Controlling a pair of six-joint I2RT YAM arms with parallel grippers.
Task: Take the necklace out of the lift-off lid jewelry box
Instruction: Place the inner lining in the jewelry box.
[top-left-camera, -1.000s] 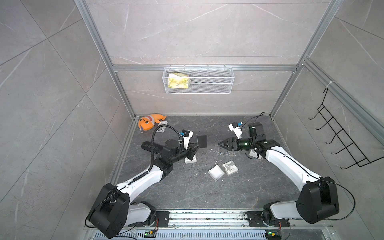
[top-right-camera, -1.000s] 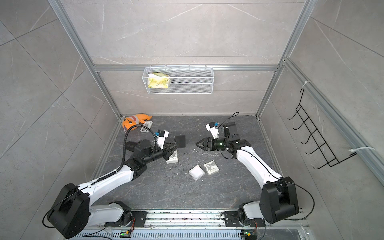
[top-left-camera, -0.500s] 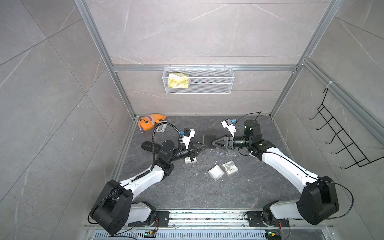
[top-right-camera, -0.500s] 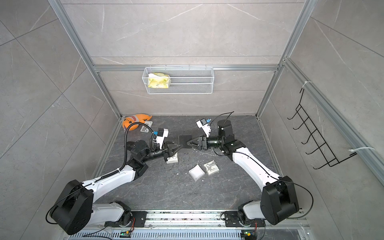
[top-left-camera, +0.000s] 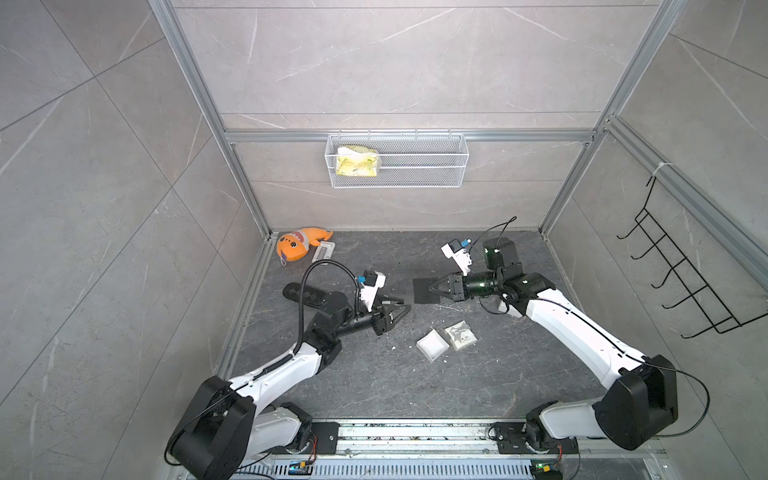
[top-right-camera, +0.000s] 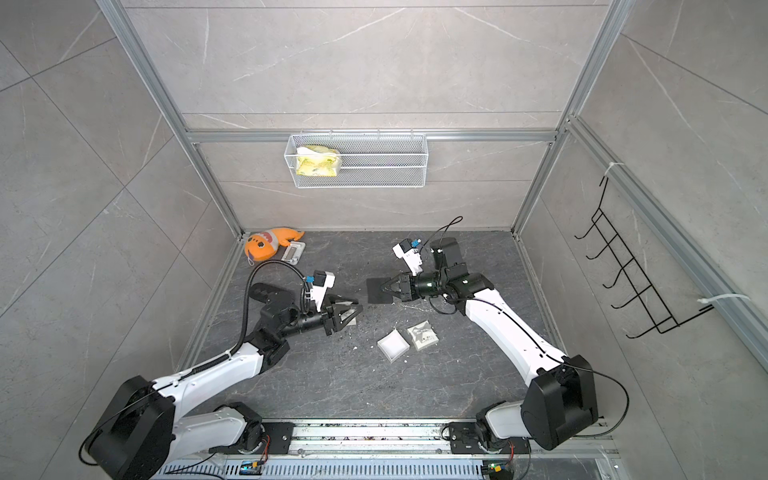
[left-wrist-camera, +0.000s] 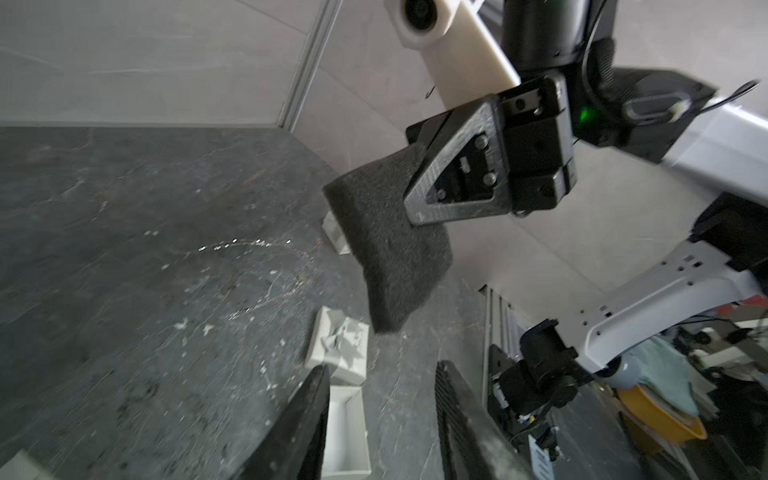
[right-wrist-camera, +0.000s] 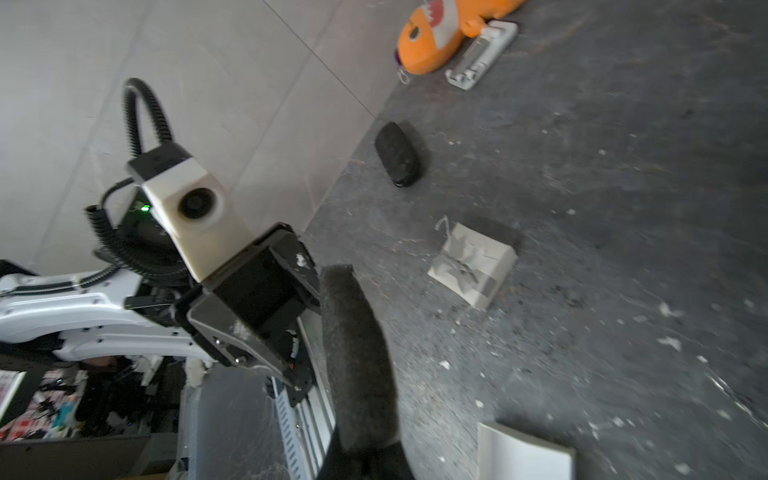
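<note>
The dark stone floor (top-left-camera: 374, 386) carries most loose items. The right gripper (top-left-camera: 430, 287) is raised above the floor, its jaws clamped fully on one edge of a black foam pad (top-left-camera: 419, 296) that hangs clear of the surface. The left gripper (top-right-camera: 359, 304) stands partly open and empty, apart from the pad. The white jewelry box (top-left-camera: 432, 345) lies open near the centre, with its lid (top-left-camera: 460, 336) just beside it. The necklace (left-wrist-camera: 249, 243) lies outside the box, a thin chain spread on the bare floor near the right gripper.
</note>
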